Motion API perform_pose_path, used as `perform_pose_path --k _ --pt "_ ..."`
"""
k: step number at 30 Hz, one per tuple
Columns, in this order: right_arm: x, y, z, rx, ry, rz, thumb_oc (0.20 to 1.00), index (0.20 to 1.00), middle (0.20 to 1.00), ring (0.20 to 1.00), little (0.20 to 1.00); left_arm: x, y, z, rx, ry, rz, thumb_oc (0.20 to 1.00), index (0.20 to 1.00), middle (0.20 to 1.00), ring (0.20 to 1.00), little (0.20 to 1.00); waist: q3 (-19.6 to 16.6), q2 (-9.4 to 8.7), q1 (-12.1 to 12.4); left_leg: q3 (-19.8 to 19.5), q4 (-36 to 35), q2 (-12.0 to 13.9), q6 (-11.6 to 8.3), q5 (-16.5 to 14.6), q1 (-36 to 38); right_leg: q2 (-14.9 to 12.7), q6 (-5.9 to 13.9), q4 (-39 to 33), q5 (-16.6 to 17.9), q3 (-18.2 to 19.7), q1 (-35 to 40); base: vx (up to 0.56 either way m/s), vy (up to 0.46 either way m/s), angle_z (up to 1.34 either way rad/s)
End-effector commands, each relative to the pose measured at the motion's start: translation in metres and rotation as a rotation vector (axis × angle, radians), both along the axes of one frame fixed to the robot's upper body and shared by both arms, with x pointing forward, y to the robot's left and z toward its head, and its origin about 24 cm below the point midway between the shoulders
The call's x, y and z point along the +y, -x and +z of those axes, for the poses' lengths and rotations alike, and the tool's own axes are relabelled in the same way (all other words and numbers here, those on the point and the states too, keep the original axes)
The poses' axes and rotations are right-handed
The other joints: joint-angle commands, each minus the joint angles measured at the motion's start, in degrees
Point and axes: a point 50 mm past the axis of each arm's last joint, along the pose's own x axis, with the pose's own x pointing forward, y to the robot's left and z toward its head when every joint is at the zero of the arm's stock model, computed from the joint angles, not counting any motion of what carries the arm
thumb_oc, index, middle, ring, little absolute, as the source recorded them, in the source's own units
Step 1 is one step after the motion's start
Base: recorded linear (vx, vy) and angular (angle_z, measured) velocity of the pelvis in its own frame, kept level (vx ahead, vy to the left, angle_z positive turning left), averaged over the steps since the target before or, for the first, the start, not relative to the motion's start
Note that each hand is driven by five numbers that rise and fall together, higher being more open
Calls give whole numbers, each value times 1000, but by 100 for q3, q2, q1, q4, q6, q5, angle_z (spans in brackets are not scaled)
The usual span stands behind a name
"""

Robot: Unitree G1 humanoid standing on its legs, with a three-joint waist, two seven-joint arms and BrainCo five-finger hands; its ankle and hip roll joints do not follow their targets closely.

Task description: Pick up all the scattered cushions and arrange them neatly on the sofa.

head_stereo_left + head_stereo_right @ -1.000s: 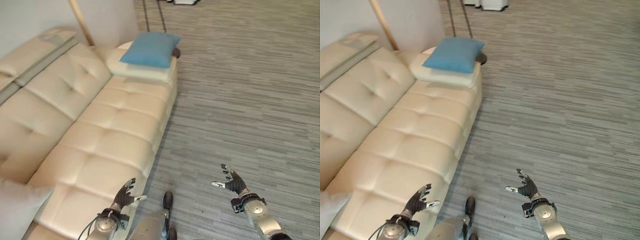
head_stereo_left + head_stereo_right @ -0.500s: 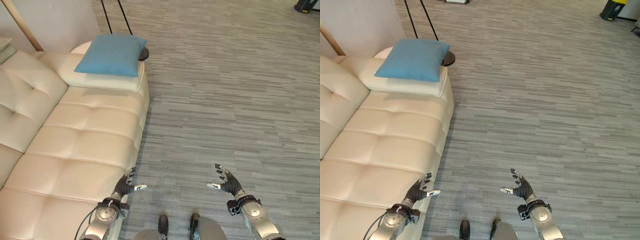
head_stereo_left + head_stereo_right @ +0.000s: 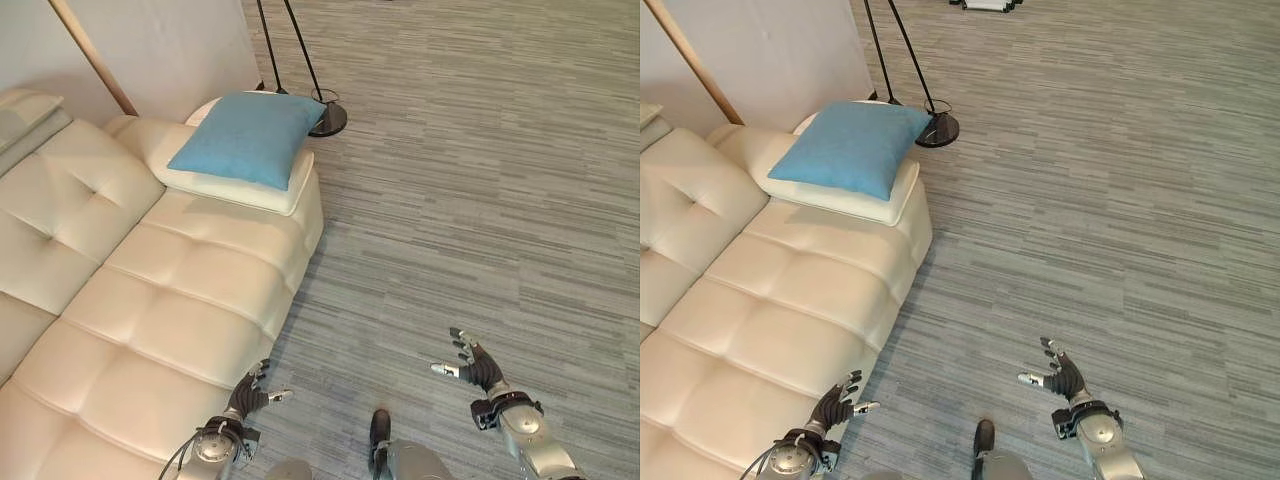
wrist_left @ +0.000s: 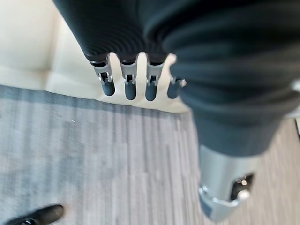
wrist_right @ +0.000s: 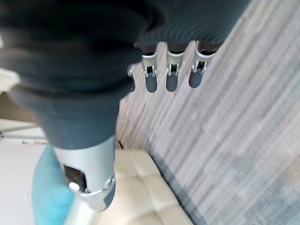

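Observation:
A blue cushion (image 3: 248,136) lies flat on the cream sofa's armrest (image 3: 245,192) at the far end of the cream sofa (image 3: 140,310). My left hand (image 3: 250,394) hovers open over the sofa's front edge near me, holding nothing. Over the carpet to the right, my right hand (image 3: 475,366) is open and empty too. In the left wrist view the left hand's fingers (image 4: 130,86) point straight toward the sofa's edge. The right hand's fingers (image 5: 171,77) in the right wrist view are straight over the carpet, with the blue cushion (image 5: 44,192) showing past the thumb.
A floor lamp with thin black poles and a round black base (image 3: 327,120) stands just behind the armrest. A wooden pole (image 3: 93,58) leans by the wall. Grey striped carpet (image 3: 480,190) spreads to the right of the sofa.
The camera has swung, so the sofa and cushion sit further right in view and the lamp base shows in full. Both hands stay open but have risen.

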Motion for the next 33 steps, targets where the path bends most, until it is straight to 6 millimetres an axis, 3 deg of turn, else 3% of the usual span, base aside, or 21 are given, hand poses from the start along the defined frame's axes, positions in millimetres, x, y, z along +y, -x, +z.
perform_pose_path --k 1,4,7,9,10,11,12,13,14,15,16,18,21,22,24,25,26,29,31,33 --pt "-10 -3 16 -92 -5 -28 1000 1000 1000 1000 1000 5 -20 21 -128 -4 2 1000 1000 1000 1000 1000 55 4 -23 136 -1742 -156 268 326 -121 -282 896 194 -776 212 262 422 -47 35" --pt "-10 -5 15 -89 4 -33 1000 1000 1000 1000 1000 8 -20 22 -131 -9 16 1000 1000 1000 1000 1000 67 62 155 75 -2583 -76 151 1018 -528 -71 900 140 -967 323 608 331 16 4" --pt "-6 -4 13 -75 6 -22 1000 1000 1000 1000 1000 12 -16 20 -116 -14 37 1000 1000 1000 1000 1000 28 -10 267 118 -2724 19 106 1280 -824 -52 969 167 -1173 495 987 463 116 -51" --pt "-3 -2 13 -72 -3 2 1000 1000 1000 1000 1000 15 -12 20 -112 -15 38 1000 1000 1000 1000 1000 -77 -46 293 155 -2620 -29 173 1189 -726 -122 1041 248 -1286 575 1234 744 322 -50" --pt "3 0 9 -53 -3 27 1000 1000 1000 1000 1000 17 -10 19 -103 -23 35 1000 1000 1000 1000 1000 -121 -168 333 255 -2327 -304 411 880 -571 -471 1315 1010 -700 764 1032 602 317 -86" --pt "3 0 9 -53 -3 27 1000 1000 1000 1000 1000 17 -10 19 -104 -23 35 1000 1000 1000 1000 1000 -139 -160 340 258 -2345 -294 410 899 -587 -461 1313 1003 -682 771 1007 746 497 -92" --pt "12 -4 11 -66 -11 64 1000 1000 1000 1000 1000 20 -10 24 -117 -37 19 1000 1000 1000 1000 1000 -102 -107 332 388 -2368 -450 701 636 -166 -783 1437 2135 345 850 502 725 407 -60" --pt "16 -4 12 -70 -21 84 1000 1000 1000 1000 1000 22 -8 23 -113 -50 2 1000 1000 1000 1000 1000 -61 45 165 213 -2605 -533 803 464 389 -475 1276 2379 59 991 -58 1090 433 -10" --pt "16 -6 14 -80 -22 86 1000 1000 1000 1000 1000 25 -5 23 -110 -59 9 1000 1000 1000 1000 1000 -9 118 47 77 -2830 -582 794 336 787 -324 1204 1785 -299 689 -535 852 166 5" --pt "15 -6 14 -77 -21 82 1000 1000 1000 1000 1000 25 -5 22 -108 -57 11 1000 1000 1000 1000 1000 15 123 -8 1 -2892 -607 777 293 917 -296 1230 1470 -337 596 -558 795 -68 11" --pt "13 -6 13 -70 -16 73 1000 1000 1000 1000 1000 26 -4 20 -102 -56 30 1000 1000 1000 1000 1000 53 91 -127 -181 -3017 -720 718 194 1211 -209 1352 457 -95 588 -832 441 -95 54" --pt "13 -6 12 -67 -14 68 1000 1000 1000 1000 1000 28 -4 20 -104 -63 42 1000 1000 1000 1000 1000 62 107 -206 -292 -3033 -720 649 84 1394 -228 1435 105 61 665 -956 433 -153 119" --pt "11 -4 10 -59 -12 65 1000 1000 1000 1000 1000 29 -3 18 -98 -61 47 1000 1000 1000 1000 1000 52 105 -236 -372 -2935 -733 582 -35 1521 -285 1447 -72 147 617 -840 271 -142 98" --pt "8 0 7 -42 -9 56 1000 1000 1000 1000 1000 31 3 13 -73 -62 68 1000 1000 1000 1000 1000 -67 102 -207 -431 -2831 -710 487 -68 1643 -324 1362 -105 243 536 -694 394 -255 93" --pt "6 1 6 -37 -2 48 1000 1000 1000 1000 1000 31 5 10 -59 -59 77 1000 1000 1000 1000 1000 -108 127 -200 -436 -2700 -652 403 9 1635 -312 1332 -143 234 445 -525 276 -207 78" --pt "4 1 6 -39 4 40 1000 1000 1000 1000 1000 33 9 5 -39 -45 131 1000 1000 1000 1000 1000 -176 157 -185 -328 -2174 -452 127 334 1479 -239 1204 -256 153 368 -185 214 -226 59" --pt "3 0 7 -44 3 34 1000 1000 1000 1000 1000 34 10 3 -33 -34 157 1000 1000 1000 1000 1000 -184 130 -183 -370 -1771 -434 51 558 1288 -208 1126 -249 106 388 -102 213 -226 55" --pt "1 -2 8 -49 -1 22 1000 1000 1000 1000 1000 35 9 0 -22 -25 192 1000 1000 1000 1000 1000 -173 45 -163 -339 -1182 -418 -47 832 975 -213 1024 -291 43 424 76 109 -115 4" --pt "-4 -1 8 -46 11 8 1000 1000 1000 1000 1000 32 5 1 -33 2 212 1000 1000 1000 1000 1000 -236 -1 -136 35 -1341 -229 38 632 858 -169 946 -449 -127 311 353 180 -149 33" --pt "-8 1 7 -43 16 -8 1000 1000 1000 1000 1000 29 3 0 -32 -2 194 1000 1000 1000 1000 1000 -295 -25 -127 225 -1760 -228 133 401 840 -170 950 -522 -232 202 473 116 -89 69"
